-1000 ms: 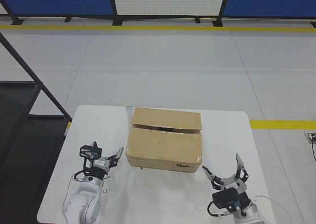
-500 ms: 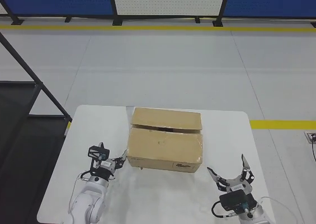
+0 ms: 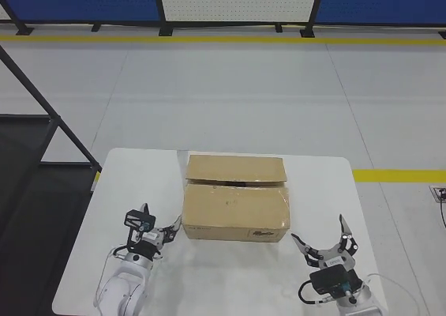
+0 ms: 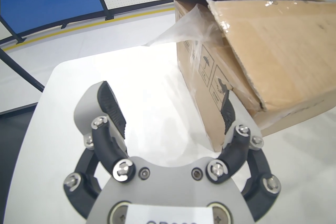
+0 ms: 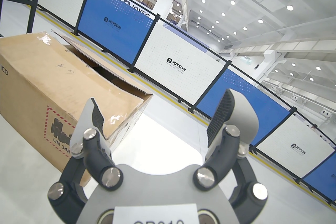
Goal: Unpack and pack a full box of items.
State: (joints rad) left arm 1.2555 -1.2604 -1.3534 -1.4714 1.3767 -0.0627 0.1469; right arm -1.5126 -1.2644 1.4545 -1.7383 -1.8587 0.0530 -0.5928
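Both my end effectors are open: left end effector (image 3: 159, 219) has pushed in against one near corner of the box (image 3: 234, 209), right end effector (image 3: 319, 233) waits beside the other, box mid-surface (image 3: 136, 174), flaps next.

White table (image 3: 140, 178), black frame rack beside it (image 3: 9, 182), blue and white fence panels (image 3: 80, 9), yellow floor line (image 3: 412, 175)

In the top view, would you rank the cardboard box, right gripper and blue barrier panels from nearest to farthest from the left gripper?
1. cardboard box, right beside the left gripper.
2. right gripper, on the box's other side.
3. blue barrier panels, far behind the box.
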